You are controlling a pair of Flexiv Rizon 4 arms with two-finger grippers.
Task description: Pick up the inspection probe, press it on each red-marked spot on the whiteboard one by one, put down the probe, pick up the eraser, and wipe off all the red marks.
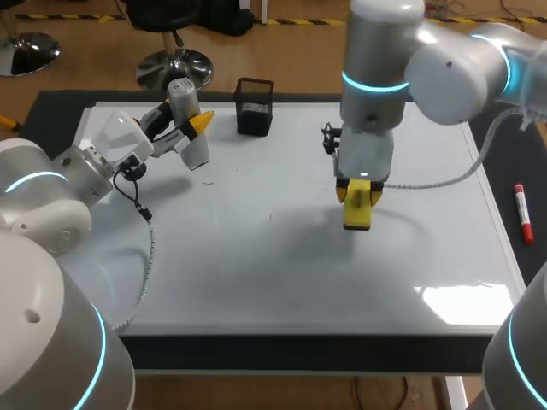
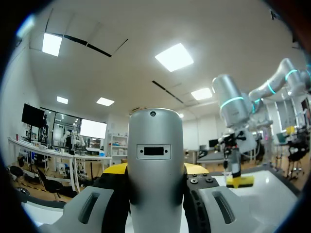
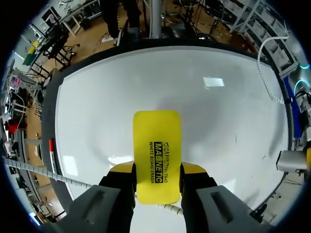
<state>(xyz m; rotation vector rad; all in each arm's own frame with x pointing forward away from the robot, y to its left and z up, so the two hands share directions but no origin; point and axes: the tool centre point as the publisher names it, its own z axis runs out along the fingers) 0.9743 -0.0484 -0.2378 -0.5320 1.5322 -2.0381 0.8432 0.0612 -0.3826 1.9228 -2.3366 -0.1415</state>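
Eraser sits in the right pincer, just 3 o'clock of the whiteboard centre, held lengthwise with its flat face turned down to the board. Judged as a wiping hold. Contact with the surface cannot be confirmed.
- Right pincer: set narrow, both yellow tips clamped on the eraser's long sides.
- Left pincer: closed around the grey probe, fingers on opposite sides of its barrel. The probe is held clear above the board's 10 o'clock corner, probably parked out of the wiping path; it has not been put down.
- Red marks: none made out on the board in any view.
- Black mesh cup stands at the board's 12 o'clock edge.
- Red marker lies on the desk at 3 o'clock, off the board.
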